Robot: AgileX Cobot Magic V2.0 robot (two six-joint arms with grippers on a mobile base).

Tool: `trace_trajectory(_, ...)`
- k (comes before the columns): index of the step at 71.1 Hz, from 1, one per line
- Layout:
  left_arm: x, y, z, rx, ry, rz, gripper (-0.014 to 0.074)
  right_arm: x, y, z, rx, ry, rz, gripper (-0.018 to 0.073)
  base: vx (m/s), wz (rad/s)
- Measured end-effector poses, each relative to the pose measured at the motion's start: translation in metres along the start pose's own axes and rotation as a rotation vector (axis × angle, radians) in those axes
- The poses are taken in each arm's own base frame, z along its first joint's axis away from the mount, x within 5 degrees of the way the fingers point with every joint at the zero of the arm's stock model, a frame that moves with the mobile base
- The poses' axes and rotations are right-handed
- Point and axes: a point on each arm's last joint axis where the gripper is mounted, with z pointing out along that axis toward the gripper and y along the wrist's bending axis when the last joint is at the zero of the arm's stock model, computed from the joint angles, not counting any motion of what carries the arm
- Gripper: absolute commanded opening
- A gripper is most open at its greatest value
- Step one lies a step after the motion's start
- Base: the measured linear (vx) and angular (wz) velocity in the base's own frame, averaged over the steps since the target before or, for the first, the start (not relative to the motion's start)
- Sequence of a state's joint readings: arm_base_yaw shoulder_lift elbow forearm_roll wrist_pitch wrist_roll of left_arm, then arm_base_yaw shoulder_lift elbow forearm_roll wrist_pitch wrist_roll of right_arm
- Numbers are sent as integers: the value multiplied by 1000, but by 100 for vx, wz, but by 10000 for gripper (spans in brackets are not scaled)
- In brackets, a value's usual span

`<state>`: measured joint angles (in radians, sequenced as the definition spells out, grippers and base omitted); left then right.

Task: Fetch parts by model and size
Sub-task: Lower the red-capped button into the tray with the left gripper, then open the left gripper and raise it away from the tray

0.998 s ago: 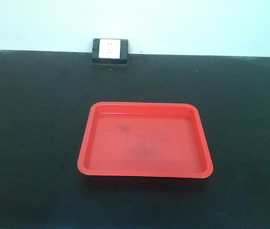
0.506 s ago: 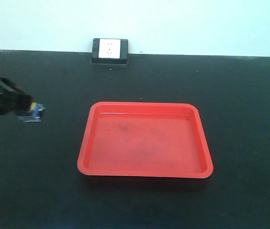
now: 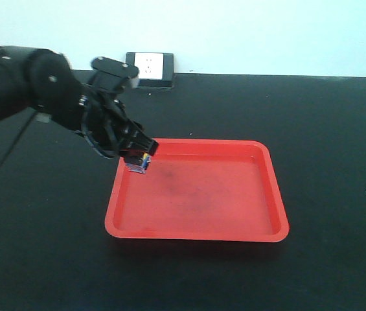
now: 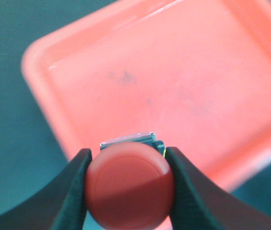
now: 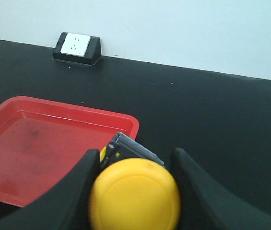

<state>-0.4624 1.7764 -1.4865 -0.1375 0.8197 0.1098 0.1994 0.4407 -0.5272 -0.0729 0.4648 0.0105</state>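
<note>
Fingers (image 4: 70, 191) of the left gripper (image 4: 128, 153) clamp 1 red-capped switch (image 4: 129, 194), with 1 red tray (image 4: 207, 72) beyond their tips. Right gripper (image 5: 135, 155) fingers (image 5: 73, 191) clamp 1 yellow-capped switch (image 5: 134, 196) between them.

Black matte counter (image 3: 312, 129), reaching back to a pale wall (image 3: 267, 32). Near the middle, lying flat on it, a red rectangular tray (image 3: 195, 141) with rounded corners and a low rim; faint dark smudges (image 3: 168, 173) on its floor. At the back edge, against the wall, a black socket box (image 3: 151, 67) with a white face.
</note>
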Motion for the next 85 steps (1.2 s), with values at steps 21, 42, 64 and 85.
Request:
trace_trajectory(21,-14,2,55,1,80,5,15,0,0,0,0,1,0,-10,0,0)
trace_trajectory(42,-10,7,94,-14,172,19,137,0,0,0,0,1,0,-10,0,0)
trace_trajectory(64,-8,6,103,-11,203,20,475,0,0,0,0,1,0,-10,0,0)
trace_trajectory(85,-37,-11,72,8,153,42,569,0,0,0,0,1,0,-10,0,0)
